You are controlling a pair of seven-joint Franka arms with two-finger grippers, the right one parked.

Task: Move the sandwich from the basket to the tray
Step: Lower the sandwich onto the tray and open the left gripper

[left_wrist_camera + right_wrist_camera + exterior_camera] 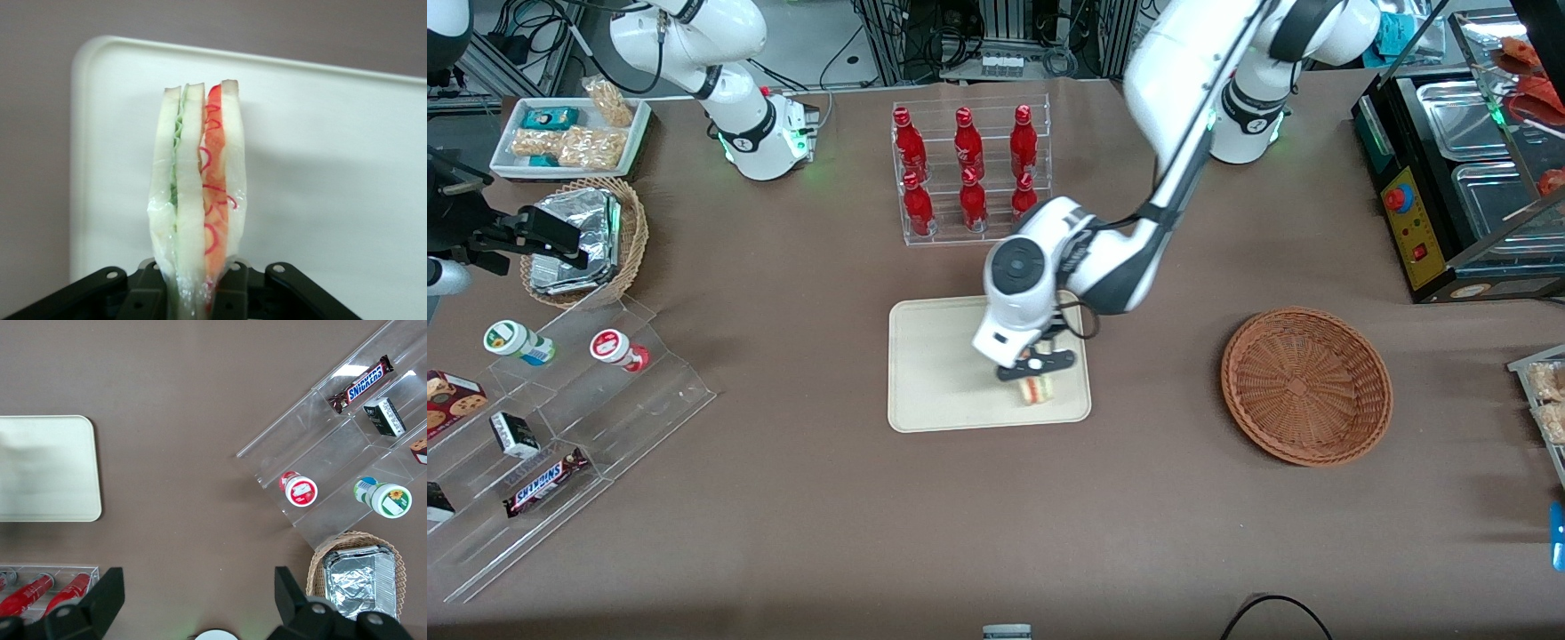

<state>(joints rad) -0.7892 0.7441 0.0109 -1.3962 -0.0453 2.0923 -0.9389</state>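
Note:
My left gripper (pixel 1038 373) is shut on the sandwich (pixel 1037 388), a clear-wrapped wedge of white bread with green and orange-red layers. It hangs just above the cream tray (pixel 934 373), over the tray's corner nearest the front camera on the working arm's side. In the left wrist view the sandwich (pixel 199 193) stands on edge between the black fingers (pixel 230 293), with the tray (pixel 333 167) beneath it. The brown wicker basket (pixel 1305 384) holds nothing and sits toward the working arm's end of the table.
A clear rack of red bottles (pixel 969 173) stands just farther from the front camera than the tray. A clear stepped shelf (pixel 560 427) with snacks and a small basket of foil packets (pixel 591 240) lie toward the parked arm's end. A black food warmer (pixel 1458 169) stands at the working arm's end.

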